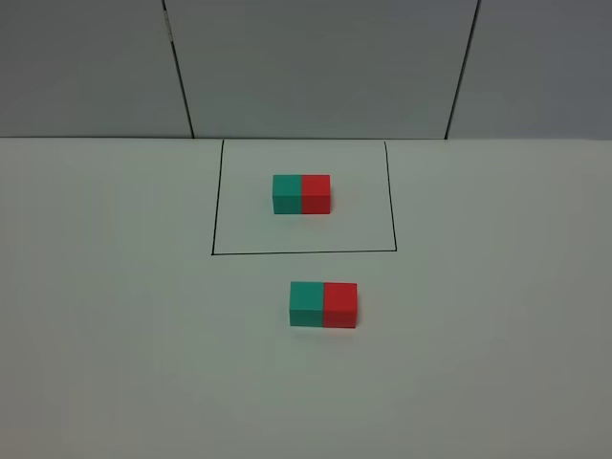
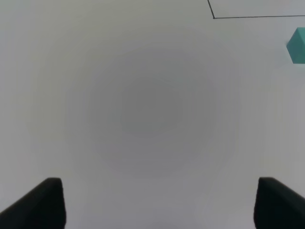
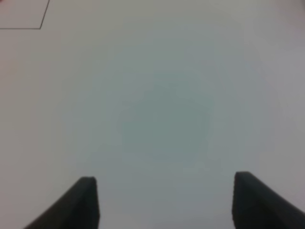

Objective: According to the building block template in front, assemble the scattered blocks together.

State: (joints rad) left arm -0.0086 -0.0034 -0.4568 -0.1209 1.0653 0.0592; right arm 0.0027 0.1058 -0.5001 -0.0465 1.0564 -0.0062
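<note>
- Scattered blocks, namely the teal cube (image 1: 306,303) and the red cube (image 1: 339,304), lie on the white table (image 1: 115,316) on the near side of the black frame (image 1: 304,252), just outside its near line and slightly toward its right half.
- These two cubes touch each other side by side, the teal one on the left and the red one on the right, and together they make one short bar. They look equal in size and both stand flat.
- In the left wrist view, the left gripper (image 2: 157,202) has its dark fingers (image 2: 40,205) spread wide apart, with only bare table between them. They grasp nothing. A corner of the black frame (image 2: 214,17) and a piece of the teal cube (image 2: 297,45) show at the edge of that view, well apart from the fingers.
- In the right wrist view, the right gripper (image 3: 164,202) also has its fingers (image 3: 76,207) spread wide over bare table, holding nothing. One corner of the black frame (image 3: 41,27) shows far from them.
- Farther away, inside the black frame, sits the building block template (image 1: 301,193): a teal cube and a red cube joined, teal on the left, the same order as the nearer pair. It stands near the middle of the frame, a little toward the far line.
- Behind the frame rises a grey panelled wall (image 1: 316,67).
</note>
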